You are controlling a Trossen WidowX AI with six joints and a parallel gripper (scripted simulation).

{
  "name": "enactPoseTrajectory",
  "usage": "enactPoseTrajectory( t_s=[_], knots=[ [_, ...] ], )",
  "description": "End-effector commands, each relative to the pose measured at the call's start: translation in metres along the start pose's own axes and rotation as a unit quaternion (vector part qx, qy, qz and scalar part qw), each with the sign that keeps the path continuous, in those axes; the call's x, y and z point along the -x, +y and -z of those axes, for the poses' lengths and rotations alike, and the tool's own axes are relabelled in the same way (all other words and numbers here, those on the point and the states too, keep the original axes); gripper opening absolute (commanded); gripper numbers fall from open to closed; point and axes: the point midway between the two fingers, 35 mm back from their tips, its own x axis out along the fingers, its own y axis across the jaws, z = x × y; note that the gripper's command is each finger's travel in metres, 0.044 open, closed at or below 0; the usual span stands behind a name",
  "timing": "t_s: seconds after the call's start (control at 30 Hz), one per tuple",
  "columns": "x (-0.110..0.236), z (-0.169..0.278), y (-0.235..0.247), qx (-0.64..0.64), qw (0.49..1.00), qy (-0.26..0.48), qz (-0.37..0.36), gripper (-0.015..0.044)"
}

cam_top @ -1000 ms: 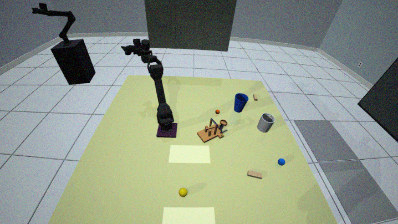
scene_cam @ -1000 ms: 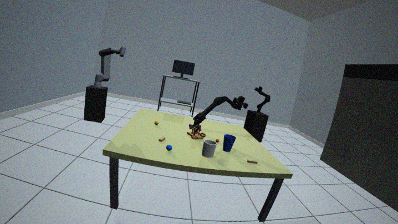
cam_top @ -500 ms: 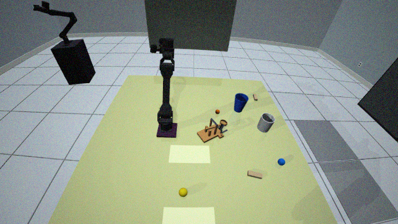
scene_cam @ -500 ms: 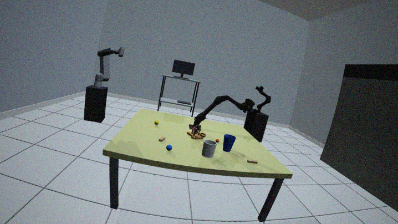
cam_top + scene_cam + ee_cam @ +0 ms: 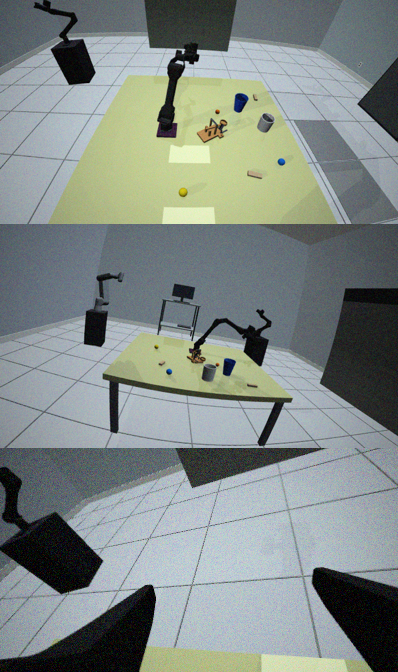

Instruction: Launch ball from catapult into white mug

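Observation:
The wooden catapult (image 5: 213, 131) (image 5: 195, 359) stands on the yellow table (image 5: 111, 167) (image 5: 139, 363), just right of my arm's base. A small orange ball (image 5: 217, 111) (image 5: 217, 364) lies behind it, towards the blue cup (image 5: 240, 102) (image 5: 229, 366). The white mug (image 5: 265, 122) (image 5: 209, 372) stands upright to the catapult's right. My gripper (image 5: 192, 52) (image 5: 248, 331) (image 5: 232, 583) is open and empty. It is raised high over the table's far edge and faces the floor beyond, far from the catapult and the balls.
A blue ball (image 5: 281, 161) (image 5: 168, 371) and a yellow ball (image 5: 182, 192) (image 5: 156, 346) lie nearer the front. Two wooden blocks (image 5: 255, 174) (image 5: 255, 96) lie on the table. A black pedestal (image 5: 74, 61) (image 5: 50, 555) with another arm stands on the floor.

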Motion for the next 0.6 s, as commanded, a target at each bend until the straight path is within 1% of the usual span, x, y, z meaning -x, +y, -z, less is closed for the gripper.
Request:
enactPoseTrajectory(
  t_s=[0.0,0.3,0.57],
  knots=[
    [0.035,0.004,-0.043,0.001,0.998,0.015,0.055,0.0440],
    [0.130,0.033,-0.130,-0.025,0.979,0.077,0.188,0.0440],
    [0.230,0.071,-0.179,-0.067,0.942,0.145,0.295,0.0440]
  ],
)
